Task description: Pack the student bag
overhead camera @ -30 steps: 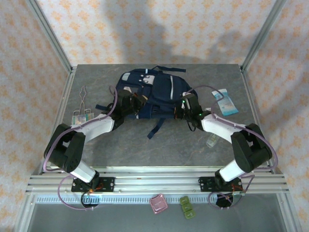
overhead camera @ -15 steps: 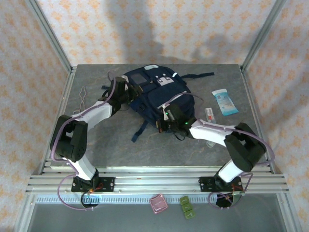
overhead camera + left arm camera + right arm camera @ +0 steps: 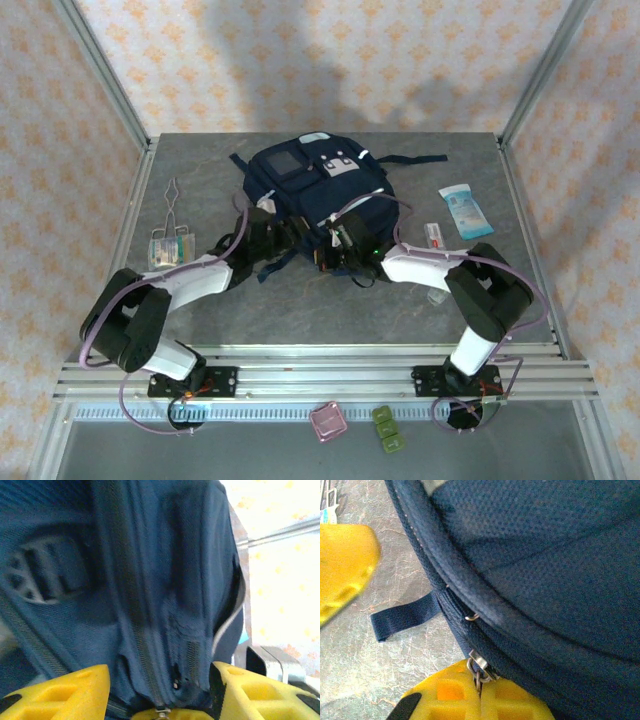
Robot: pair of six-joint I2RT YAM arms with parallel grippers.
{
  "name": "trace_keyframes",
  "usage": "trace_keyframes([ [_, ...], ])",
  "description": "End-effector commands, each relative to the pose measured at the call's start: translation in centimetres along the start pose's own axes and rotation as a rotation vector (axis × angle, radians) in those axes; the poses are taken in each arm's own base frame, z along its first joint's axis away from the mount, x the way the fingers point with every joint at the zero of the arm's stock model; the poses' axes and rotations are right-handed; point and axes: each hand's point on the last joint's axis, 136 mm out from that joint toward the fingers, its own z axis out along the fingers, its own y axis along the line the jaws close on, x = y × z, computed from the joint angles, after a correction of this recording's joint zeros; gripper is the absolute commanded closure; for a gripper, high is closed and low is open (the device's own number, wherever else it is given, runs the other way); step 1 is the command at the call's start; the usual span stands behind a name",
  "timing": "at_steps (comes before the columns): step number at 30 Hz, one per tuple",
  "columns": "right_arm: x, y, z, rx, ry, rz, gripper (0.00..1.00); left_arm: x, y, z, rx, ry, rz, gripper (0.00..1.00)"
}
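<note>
Your bag [image 3: 315,185] lies flat at the middle of the far half of the table [image 3: 330,310], with its front patches up. I judge that the packing is hardly begun. A blue pack of tissues [image 3: 465,210] and a small tube [image 3: 433,235] lie on the table to the right of the bag, and a flat packet [image 3: 170,243] lies well apart on the left. In the wrist views the zipper [image 3: 135,645] looks closed along the parts you can see, so the opening of the bag and the putting in of all the things are not yet done.

Both grippers are at the near edge of the bag. The left gripper [image 3: 268,243] has a bunched fold of the blue cloth between its yellow fingers [image 3: 55,692]. They stand apart, but you cannot tell whether they press on the cloth. The right gripper [image 3: 338,252] has its fingers [image 3: 342,565] closed together. The edge of the bag runs just beside them, and the metal zipper pull [image 3: 476,662] is pinched between their tips.
</note>
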Motion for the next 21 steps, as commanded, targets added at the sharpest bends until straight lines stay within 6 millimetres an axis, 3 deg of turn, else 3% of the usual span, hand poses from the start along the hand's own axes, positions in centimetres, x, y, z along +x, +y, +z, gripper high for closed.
trace_keyframes([
  [1,-2.8,2.1,-0.6,-0.072,-0.087,-0.013,1.0,-0.8,-2.1,1.1,0.058,-0.065,0.014,0.46],
  [4,-2.5,2.5,-0.7,-0.077,-0.085,-0.019,1.0,-0.8,-1.4,2.3,0.043,-0.073,0.015,0.48],
  [6,-2.4,2.7,-0.6,-0.077,-0.079,-0.024,1.0,-0.9,-0.8,3.1,0.022,-0.081,0.019,0.56],
  [8,-2.1,2.5,-0.5,-0.06,-0.069,-0.025,1.0,-1.1,-0.3,3.9,-0.006,-0.079,0.031,0.84],
  [10,-2.0,1.9,-0.5,-0.024,-0.059,-0.019,1.0,-1.5,0.0,4.3,-0.034,-0.086,0.042,0.99],
  [15,-0.8,-0.3,-1.6,0.075,-0.032,0.001,1.0,-3.2,0.1,3.4,-0.038,-0.122,0.045,1.0],
  [21,1.2,-5.3,-4.3,0.203,-0.007,0.05,1.0,-5.1,1.1,1.4,-0.032,-0.158,0.021,1.0],
])
